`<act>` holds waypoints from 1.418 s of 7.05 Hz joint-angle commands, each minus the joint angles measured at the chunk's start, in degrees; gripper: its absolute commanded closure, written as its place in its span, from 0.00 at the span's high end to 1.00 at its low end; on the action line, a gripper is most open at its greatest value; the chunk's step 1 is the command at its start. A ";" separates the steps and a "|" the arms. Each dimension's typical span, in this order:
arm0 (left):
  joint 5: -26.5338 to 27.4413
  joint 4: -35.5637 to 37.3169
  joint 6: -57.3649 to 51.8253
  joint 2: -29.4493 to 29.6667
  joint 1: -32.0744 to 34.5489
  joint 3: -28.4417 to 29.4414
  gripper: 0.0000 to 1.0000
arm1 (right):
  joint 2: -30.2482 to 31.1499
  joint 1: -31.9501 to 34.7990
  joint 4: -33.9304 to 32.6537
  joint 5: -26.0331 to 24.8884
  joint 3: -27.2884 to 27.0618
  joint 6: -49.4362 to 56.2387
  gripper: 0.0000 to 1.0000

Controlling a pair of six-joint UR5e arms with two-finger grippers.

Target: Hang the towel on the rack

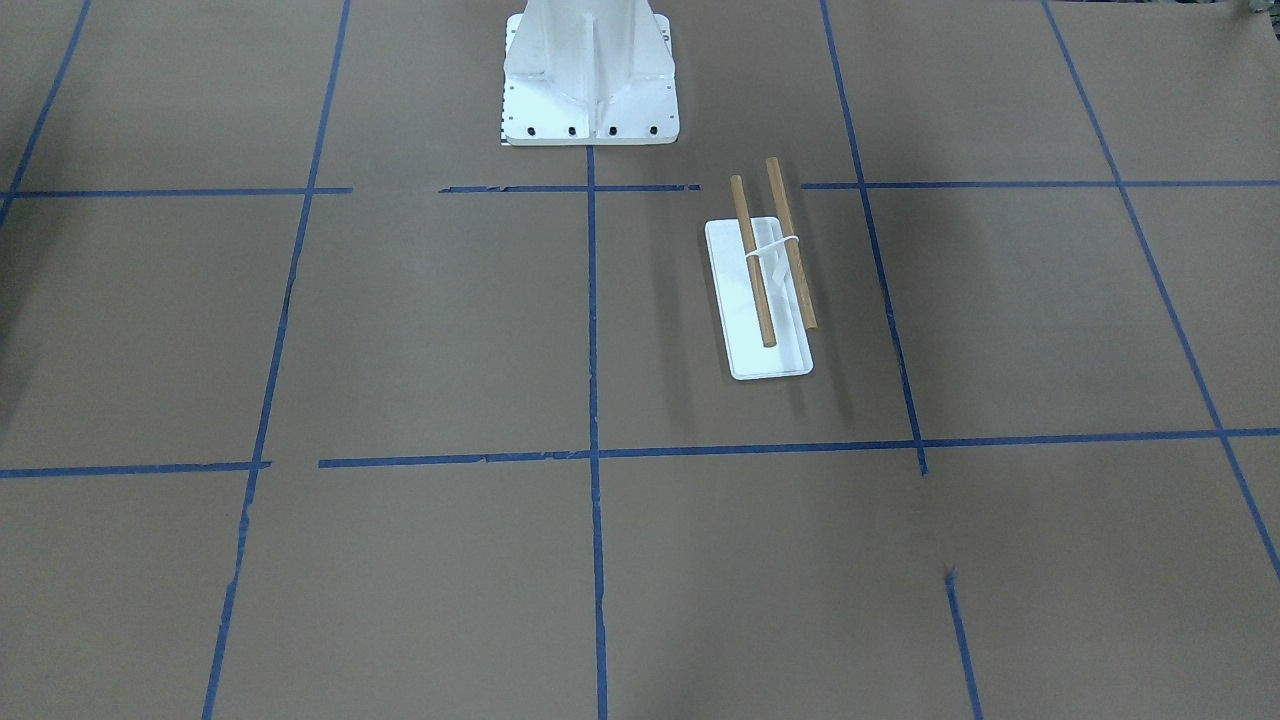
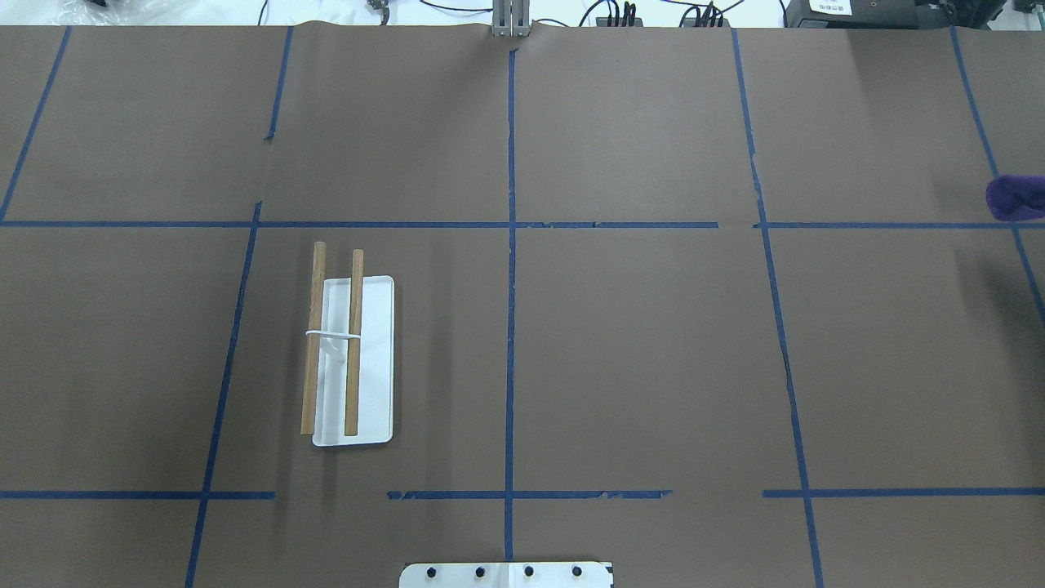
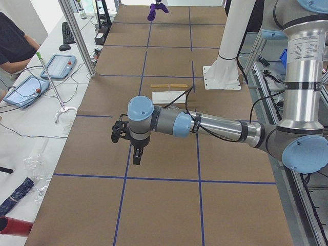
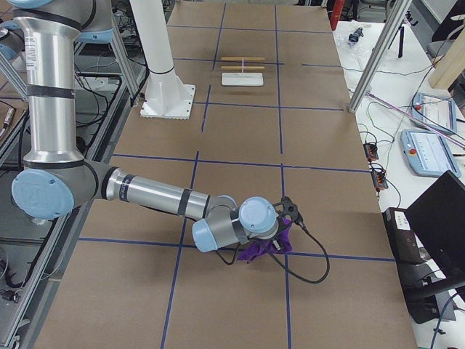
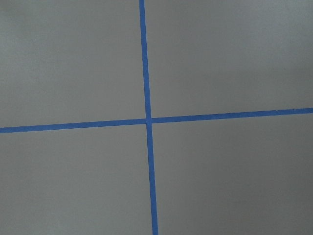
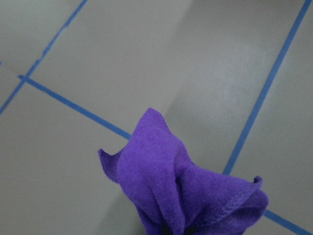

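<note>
A brown paper-covered table (image 2: 637,359) is divided into large rectangles by blue tape lines (image 5: 146,121). The rack (image 2: 371,367) stands on the robot's left half of the table, in the middle row of rectangles, a little forward of the white robot pedestal (image 1: 590,70). Its flat white tray base rests on the paper. A thin white support (image 2: 333,334) carries two parallel wooden dowels (image 2: 353,343) that run lengthwise, pointing away from the robot.

The purple towel (image 6: 186,191) is at the far right end of the table, well apart from the rack, bunched into a crumpled peak at the tip of the right arm. The right gripper (image 4: 282,231) sits directly over the cloth. The cloth covers its fingers, which are clamped on it.

The left gripper (image 3: 136,160) is above the table's left end, pointing down over a crossing of tape lines, away from the rack. Its fingers appear only small and from the side, so whether they are parted or together cannot be told
</note>
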State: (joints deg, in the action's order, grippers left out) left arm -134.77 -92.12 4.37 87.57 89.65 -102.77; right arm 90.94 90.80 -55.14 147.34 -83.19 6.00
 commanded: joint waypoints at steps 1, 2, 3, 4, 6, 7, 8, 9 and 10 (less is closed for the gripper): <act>0.03 -6.19 0.20 0.15 -0.09 0.56 1.00 | -2.85 -1.49 0.20 0.84 -7.82 -17.60 0.00; 0.03 -10.84 0.20 0.58 -0.61 0.73 1.00 | -4.35 -4.55 0.20 0.41 -11.78 -25.52 0.00; 0.03 -14.98 0.20 1.11 -1.22 0.73 1.00 | -6.80 -6.93 0.29 -0.64 -14.08 -30.90 0.00; 0.03 -20.76 0.90 1.72 -2.19 0.73 1.00 | -9.96 -9.91 0.21 -3.09 -15.41 -34.87 0.00; 0.29 -35.93 22.76 3.48 -10.67 1.95 1.00 | -16.73 -19.55 0.29 -13.94 -18.91 -49.69 0.00; 0.38 -43.16 34.28 6.10 -14.64 4.05 1.00 | -18.76 -25.00 0.29 -20.36 -21.63 -53.33 0.00; 0.38 -46.54 43.18 9.26 -17.90 5.72 1.00 | -20.95 -30.54 0.29 -26.78 -23.31 -58.68 0.00; 0.38 -46.66 52.23 13.90 -20.28 6.44 1.00 | -22.71 -35.12 0.29 -32.50 -24.72 -64.30 0.00; 0.38 -46.74 63.90 18.99 -23.61 6.53 1.00 | -22.82 -39.52 0.29 -38.04 -27.09 -66.97 0.00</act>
State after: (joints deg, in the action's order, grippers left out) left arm -134.39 -138.02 55.29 100.90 69.80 -96.80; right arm 69.12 56.95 -54.84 116.33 -107.73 -56.32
